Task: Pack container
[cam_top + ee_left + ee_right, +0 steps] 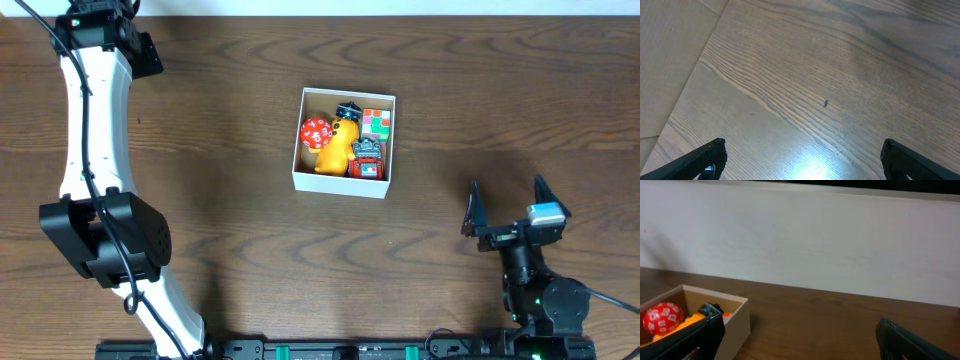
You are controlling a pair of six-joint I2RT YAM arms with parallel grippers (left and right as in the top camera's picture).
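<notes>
On the tabletop [200,150], the container [335,182] sits full of toys between the two arms.
Inside it a red spotty ball [315,133], a yellow toy [338,148], a coloured cube [376,122] and a little red toy [368,165] are packed close, so they all fit. Near the container's front right corner, the right hand [507,200] is raised high, fingers spread wide, holding nothing. Far off to the container's left, the left hand [802,162] tilts down at bare wood, also wide and empty. I think the packing looks done.
</notes>
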